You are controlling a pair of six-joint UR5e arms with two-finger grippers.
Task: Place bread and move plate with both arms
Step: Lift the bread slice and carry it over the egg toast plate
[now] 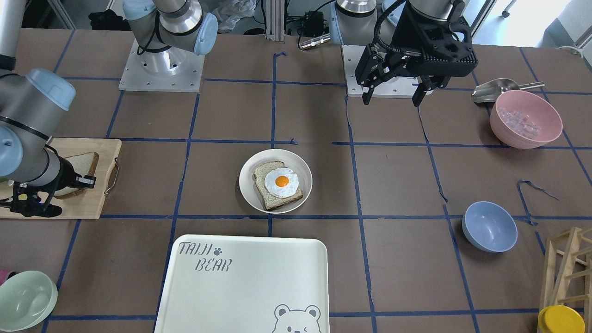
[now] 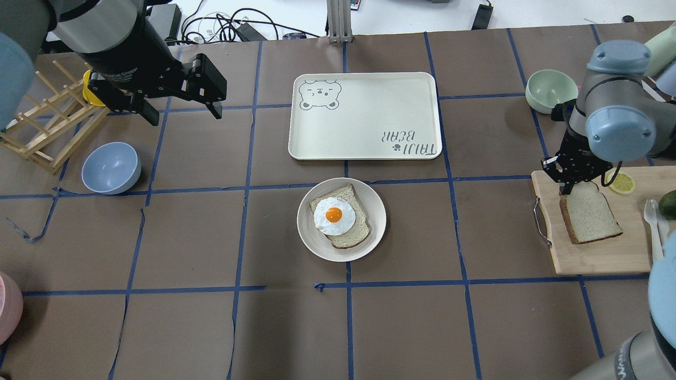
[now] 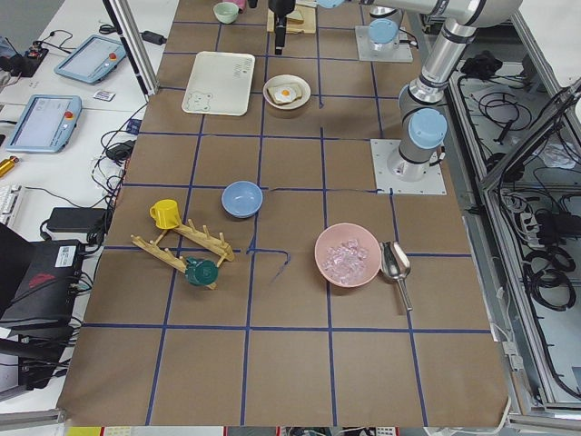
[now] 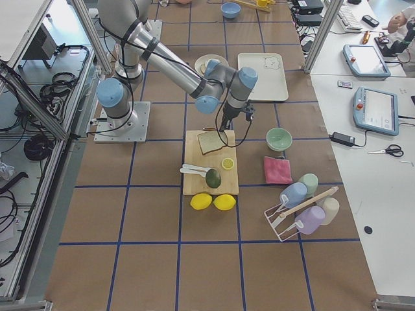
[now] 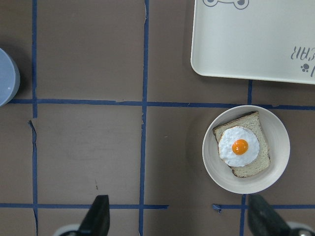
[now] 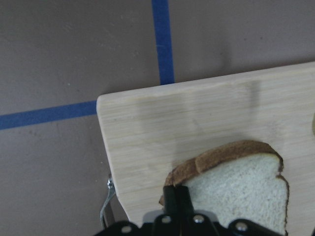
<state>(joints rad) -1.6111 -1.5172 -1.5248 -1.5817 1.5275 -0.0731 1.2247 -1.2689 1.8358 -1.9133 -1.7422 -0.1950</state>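
Observation:
The bread (image 2: 590, 214), a plain pale slice with brown crust, lies on a wooden cutting board (image 2: 597, 256) at the table's right. My right gripper (image 2: 567, 186) is down at the slice's far corner. In the right wrist view its fingers (image 6: 172, 199) are closed together on the crust of the bread (image 6: 236, 187). The plate (image 2: 317, 245), round and off-white, sits mid-table and holds a slice topped with a fried egg (image 2: 335, 216). My left gripper (image 2: 182, 108) hangs open and empty high above the table's left, far from the plate (image 5: 216, 167).
A large bear-print tray (image 2: 364, 116) lies just beyond the plate. A blue bowl (image 2: 111, 168) and a wooden rack (image 2: 42, 132) are at the left. A green bowl (image 2: 552, 91) is behind the board, which also holds a lemon slice (image 2: 623, 182). A pink bowl (image 1: 526, 119) is near the left arm's base.

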